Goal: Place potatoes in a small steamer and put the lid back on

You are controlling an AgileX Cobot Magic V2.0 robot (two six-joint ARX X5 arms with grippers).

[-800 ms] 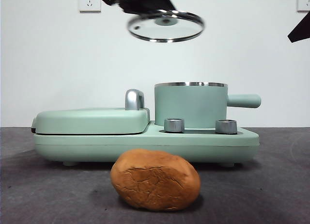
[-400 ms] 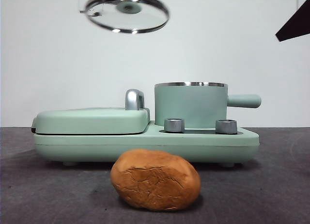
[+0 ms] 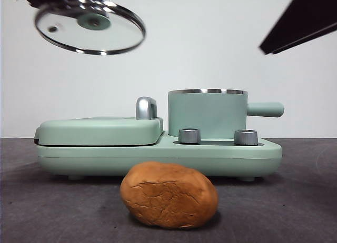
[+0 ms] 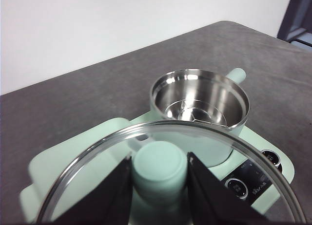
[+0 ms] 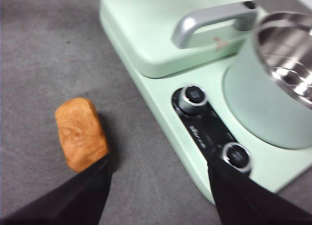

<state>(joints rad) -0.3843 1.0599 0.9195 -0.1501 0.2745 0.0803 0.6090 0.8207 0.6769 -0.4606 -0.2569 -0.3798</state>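
Front view, largest first: dark grey table across the lower part of the frame, white wall behind. Mint-green cooker base spanning the middle, with the flat grill cover and its chrome handle on the left half and two steel dials on the front edge to the right. Small steamer upright on the base's right half, right of centre, open, steel rim showing, stubby handle pointing toward the right edge. Potato at lower centre, alone on the table, just in front of the base and apart from it.

Lid high in the upper left of the frame, tilted, well clear of the steamer and over the grill side. Left hand closed on the lid's green knob, seen in the left wrist view with a black jaw pressed to each side of the knob and the bare steel steamer interior beyond.

Right hand spread wide with nothing between the jaws, in the right wrist view above the table between potato and cooker base; in the front view, a black shape at the upper right corner.
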